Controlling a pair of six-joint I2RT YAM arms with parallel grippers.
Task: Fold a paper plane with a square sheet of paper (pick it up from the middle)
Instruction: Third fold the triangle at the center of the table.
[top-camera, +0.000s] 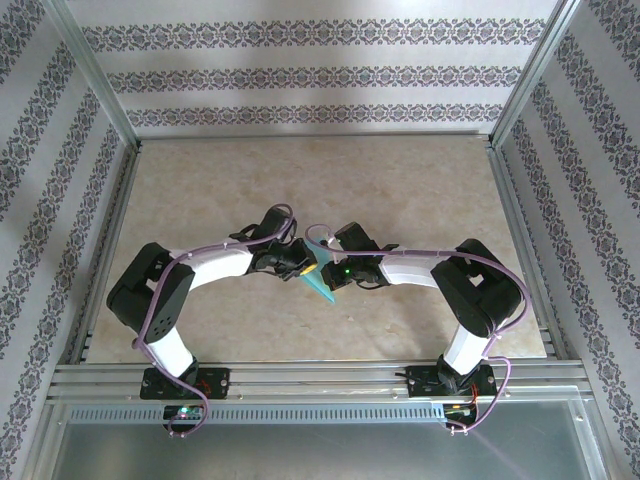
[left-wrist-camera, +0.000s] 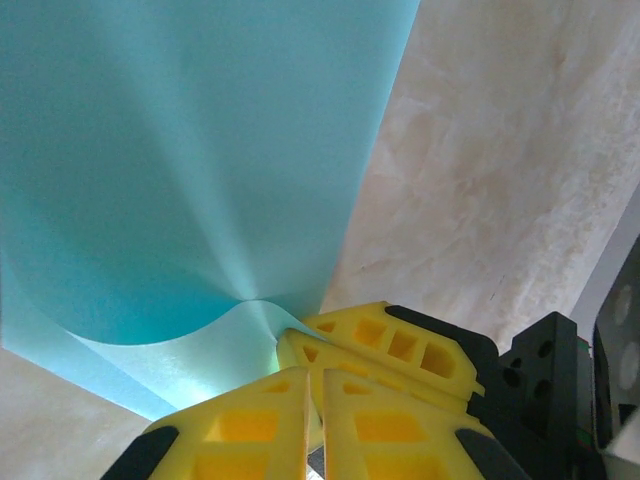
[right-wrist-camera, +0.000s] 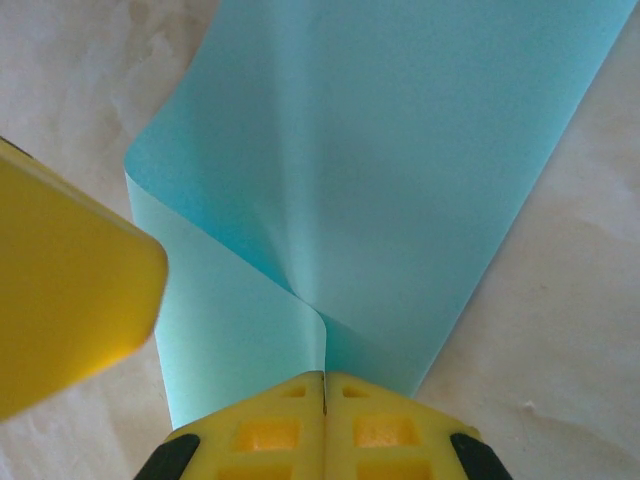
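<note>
Nearest us, our left gripper (left-wrist-camera: 308, 425) has its fingers slightly open by the light-blue paper plane (left-wrist-camera: 190, 150). Our right gripper (right-wrist-camera: 323, 405) is clamped on the fold, just beside it. Beyond the fingers the sheet bows and fans out over the bench (top-camera: 430, 180). If either arm pulls or twists out of step, we judge the paper could tear or slip free, spoiling the crease.
</note>
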